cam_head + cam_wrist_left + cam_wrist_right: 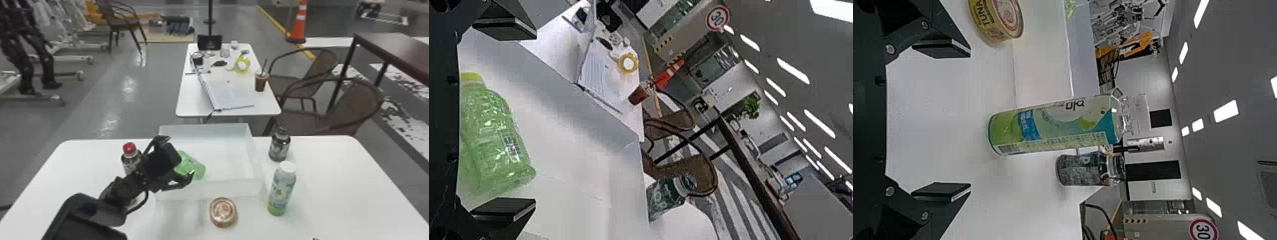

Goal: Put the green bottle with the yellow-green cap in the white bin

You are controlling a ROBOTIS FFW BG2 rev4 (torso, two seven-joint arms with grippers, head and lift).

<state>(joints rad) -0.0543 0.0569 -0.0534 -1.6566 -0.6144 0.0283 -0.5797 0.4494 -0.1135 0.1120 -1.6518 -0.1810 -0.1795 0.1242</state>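
There it was, the bottle (192,166) down on its side in the bin (223,189), just beyond the left gripper (535,117), the nearer hand! Fingers spread, apparently unclamped, though contact was hard to judge. Long axis slanted: cap (471,77) far left, base near right. Lifting away clear looked next. Translucent green body, yellow-green cap, pale label!

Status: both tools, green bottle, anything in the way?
Left tool open, over the white bin. Green bottle lying inside, not gripped. Right tool open, white-capped bottle upright ahead of it. No obstruction seen inside the bin.
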